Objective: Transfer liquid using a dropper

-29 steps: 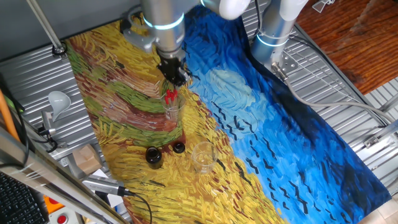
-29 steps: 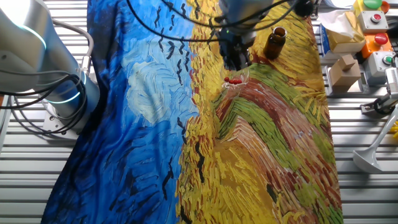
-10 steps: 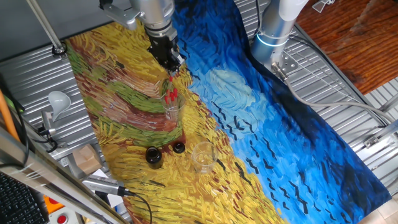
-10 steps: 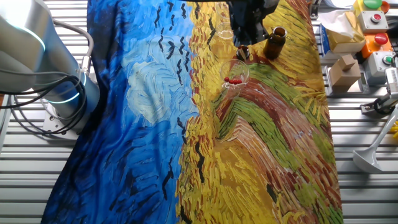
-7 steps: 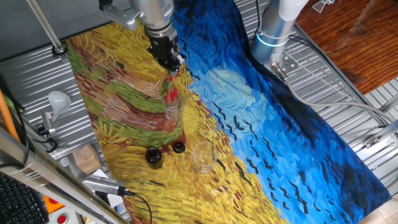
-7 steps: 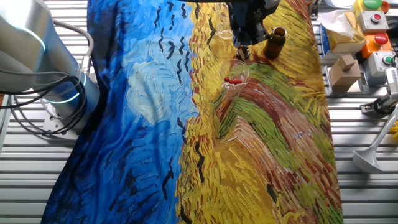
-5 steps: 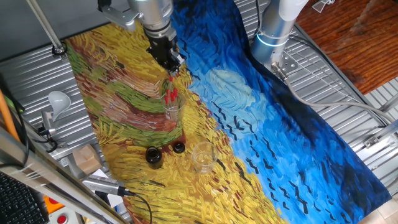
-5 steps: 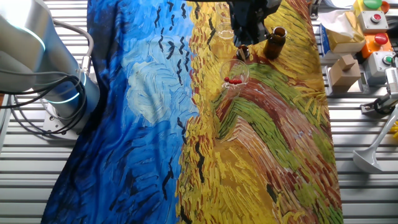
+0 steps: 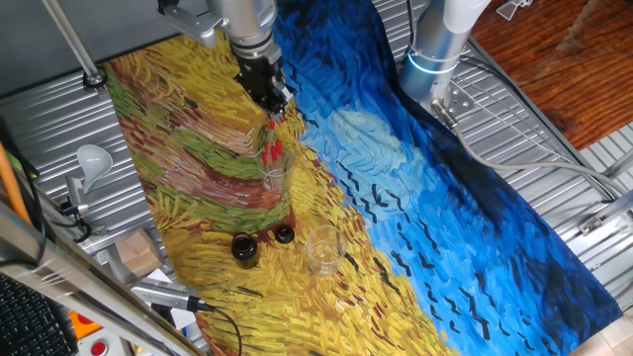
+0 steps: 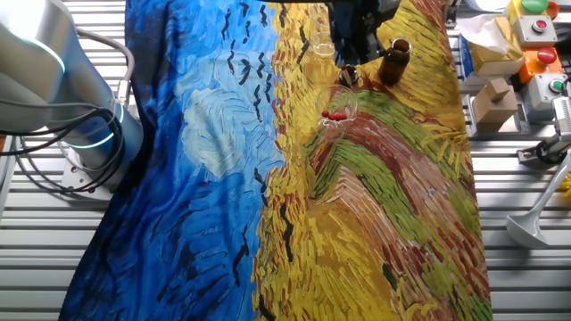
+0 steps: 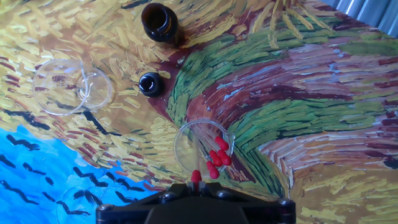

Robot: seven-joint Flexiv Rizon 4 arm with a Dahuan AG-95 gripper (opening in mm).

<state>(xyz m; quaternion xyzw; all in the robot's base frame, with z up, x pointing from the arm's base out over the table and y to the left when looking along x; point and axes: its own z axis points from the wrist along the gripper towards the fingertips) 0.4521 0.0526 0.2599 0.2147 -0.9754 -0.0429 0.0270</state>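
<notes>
My gripper (image 9: 276, 103) hangs above a clear glass (image 9: 274, 170) that holds several red-bulbed droppers (image 11: 217, 155). It is shut on one dropper (image 11: 196, 177): the red bulb sits pinched between the fingertips at the bottom of the hand view, and its thin clear tube reaches down toward the glass (image 11: 202, 146). In the other fixed view the gripper (image 10: 349, 61) is above and just beyond the glass (image 10: 337, 116). An open brown bottle (image 11: 159, 22) and an empty clear beaker (image 11: 69, 87) stand further out.
A small dark cap (image 11: 150, 84) lies between bottle and glass. The bottle (image 9: 243, 248), cap (image 9: 284, 234) and beaker (image 9: 322, 249) sit on the painted cloth. A second arm's base (image 9: 435, 49) stands at the back. Boxes and buttons (image 10: 526, 45) lie off the cloth.
Since 2.9 s ago my gripper has risen from the glass's mouth with one dropper in it. Over the last second it has held almost still.
</notes>
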